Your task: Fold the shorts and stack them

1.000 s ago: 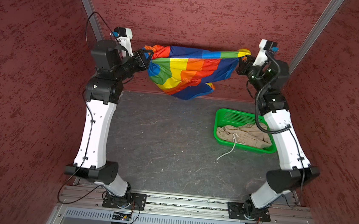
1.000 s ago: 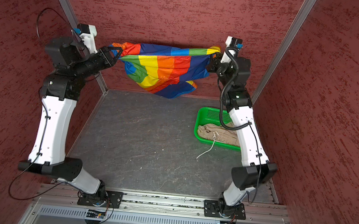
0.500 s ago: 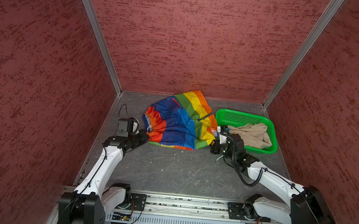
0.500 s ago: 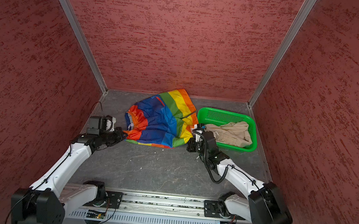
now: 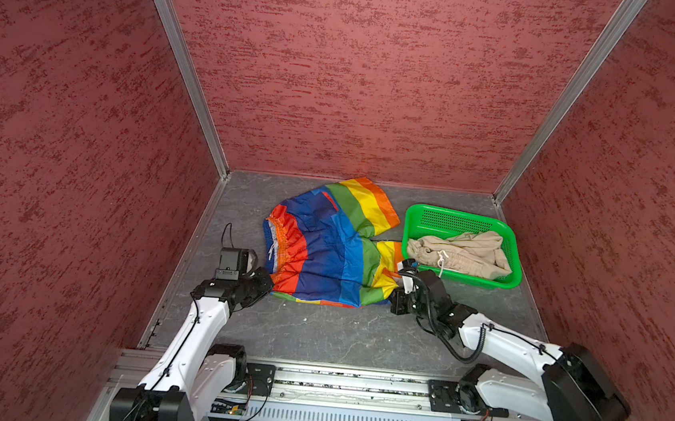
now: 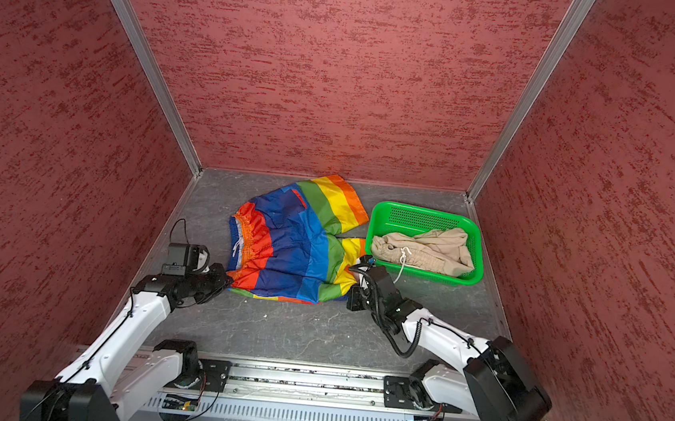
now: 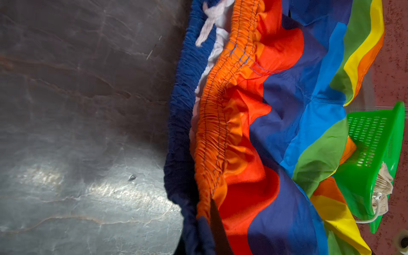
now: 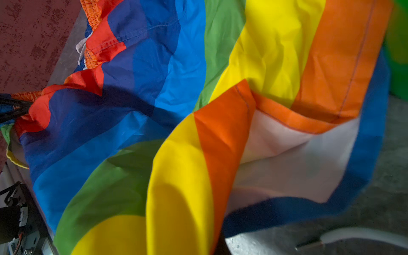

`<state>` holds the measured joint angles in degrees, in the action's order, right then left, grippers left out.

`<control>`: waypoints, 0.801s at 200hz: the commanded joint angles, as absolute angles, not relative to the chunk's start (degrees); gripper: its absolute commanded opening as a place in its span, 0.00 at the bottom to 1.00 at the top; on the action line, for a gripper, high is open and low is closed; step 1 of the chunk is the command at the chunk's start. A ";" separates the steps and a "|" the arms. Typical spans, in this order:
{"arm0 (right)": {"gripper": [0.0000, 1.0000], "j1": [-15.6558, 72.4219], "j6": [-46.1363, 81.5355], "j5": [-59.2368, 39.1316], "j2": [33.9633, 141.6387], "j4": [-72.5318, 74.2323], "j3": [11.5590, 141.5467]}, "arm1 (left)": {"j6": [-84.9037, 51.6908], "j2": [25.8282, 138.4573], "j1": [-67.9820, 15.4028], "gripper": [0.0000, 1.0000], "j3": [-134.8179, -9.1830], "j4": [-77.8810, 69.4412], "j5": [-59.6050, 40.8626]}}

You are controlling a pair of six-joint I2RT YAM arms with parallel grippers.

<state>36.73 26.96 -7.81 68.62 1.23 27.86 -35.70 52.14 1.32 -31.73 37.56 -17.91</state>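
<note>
At left hand [image 5: 269, 282]: waistband [image 7: 220, 110] of rainbow shorts [image 5: 324, 252], pinched
At right hand [image 5: 394, 293]: leg end [image 8: 187, 165], pinched
Table [image 5: 317, 330]: shorts spread between hands

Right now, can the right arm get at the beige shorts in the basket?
Probably not yet: the right hand is shut on the rainbow shorts; the beige shorts lie uncovered nearby.

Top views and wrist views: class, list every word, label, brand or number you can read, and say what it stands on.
None: no text can be read in any view. The rainbow shorts, the beige shorts and the green basket show no legible print or label.
</note>
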 commanded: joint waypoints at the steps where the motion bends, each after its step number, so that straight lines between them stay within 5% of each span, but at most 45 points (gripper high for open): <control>1: 0.00 36.84 23.16 -2.53 65.75 0.30 40.23 | -35.90 51.90 0.76 0.00 -40.73 39.14 -17.29; 60: 0.00 35.25 11.56 14.07 62.32 -5.21 70.70 | -36.11 53.15 -8.23 0.00 -76.64 43.32 -10.32; 104: 0.00 35.24 7.05 20.77 57.78 4.50 78.66 | -36.70 56.30 -18.70 0.00 -93.50 39.65 -6.32; 160: 0.00 35.20 1.71 24.61 52.55 15.84 85.32 | -40.56 58.60 -22.54 0.00 -106.54 34.25 -14.34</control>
<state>35.53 5.43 20.08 54.59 7.09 81.32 -38.26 58.35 -21.71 -102.24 38.81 -10.63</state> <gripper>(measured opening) 0.043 0.078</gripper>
